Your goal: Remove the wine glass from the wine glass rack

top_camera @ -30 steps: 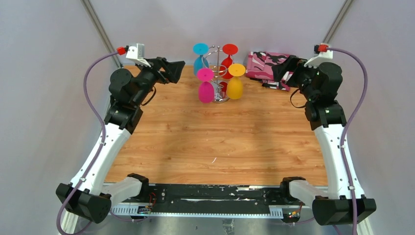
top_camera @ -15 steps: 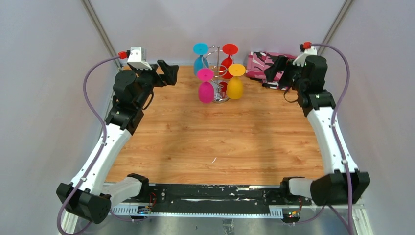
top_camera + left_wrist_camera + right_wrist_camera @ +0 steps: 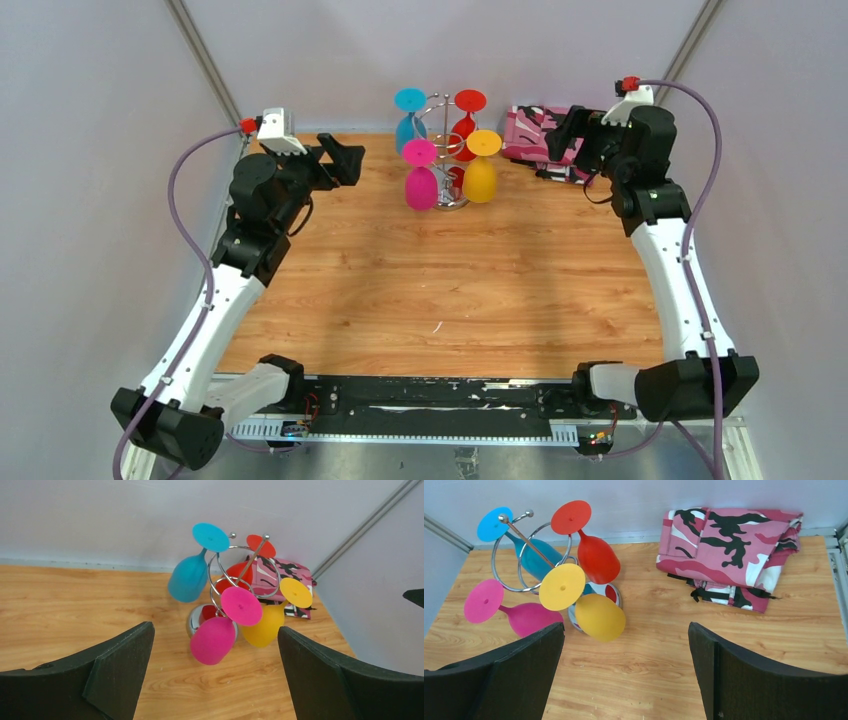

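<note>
The chrome wine glass rack (image 3: 441,108) stands at the back middle of the wooden table. Several coloured wine glasses hang upside down from it: blue (image 3: 407,128), red (image 3: 464,128), pink (image 3: 421,187) and yellow (image 3: 480,180). My left gripper (image 3: 347,160) hovers open, left of the rack and apart from it. The left wrist view has the pink glass (image 3: 212,640) between and beyond the left gripper (image 3: 215,630). My right gripper (image 3: 560,132) is open to the right of the rack. The yellow glass (image 3: 600,616) lies ahead of the right gripper (image 3: 626,627).
A folded pink camouflage cloth (image 3: 540,130) lies at the back right, beyond and well below my right gripper, and shows in the right wrist view as cloth (image 3: 729,555). Grey walls close in the table on three sides.
The right arm lowered its gripper slightly. The left gripper drew back slightly to the left and lower. Both stayed open.
</note>
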Robot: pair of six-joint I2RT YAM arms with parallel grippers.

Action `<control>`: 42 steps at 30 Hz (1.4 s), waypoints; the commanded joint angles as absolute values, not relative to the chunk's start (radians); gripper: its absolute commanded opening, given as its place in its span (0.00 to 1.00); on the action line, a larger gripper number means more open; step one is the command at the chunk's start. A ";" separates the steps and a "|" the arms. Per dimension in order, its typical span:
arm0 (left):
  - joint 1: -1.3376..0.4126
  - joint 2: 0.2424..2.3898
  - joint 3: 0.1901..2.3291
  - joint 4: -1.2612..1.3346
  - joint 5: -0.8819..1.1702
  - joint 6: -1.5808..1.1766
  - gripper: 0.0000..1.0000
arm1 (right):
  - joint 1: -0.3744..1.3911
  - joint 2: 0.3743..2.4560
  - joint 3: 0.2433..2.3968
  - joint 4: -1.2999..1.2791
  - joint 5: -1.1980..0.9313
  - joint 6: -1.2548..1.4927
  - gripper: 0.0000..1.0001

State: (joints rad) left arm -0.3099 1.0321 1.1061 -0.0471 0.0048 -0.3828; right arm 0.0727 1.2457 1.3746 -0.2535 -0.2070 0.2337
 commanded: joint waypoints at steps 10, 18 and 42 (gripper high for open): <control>-0.298 1.268 1.195 -0.154 0.036 -0.526 1.00 | 0.081 1.274 1.213 -0.240 -0.158 0.315 0.99; -0.157 1.415 1.100 0.353 0.450 -0.801 1.00 | 0.077 1.356 1.230 -0.169 -0.217 0.338 0.98; -0.132 1.184 0.854 0.453 0.459 -0.748 1.00 | 0.037 1.611 1.219 0.345 -0.696 0.741 0.82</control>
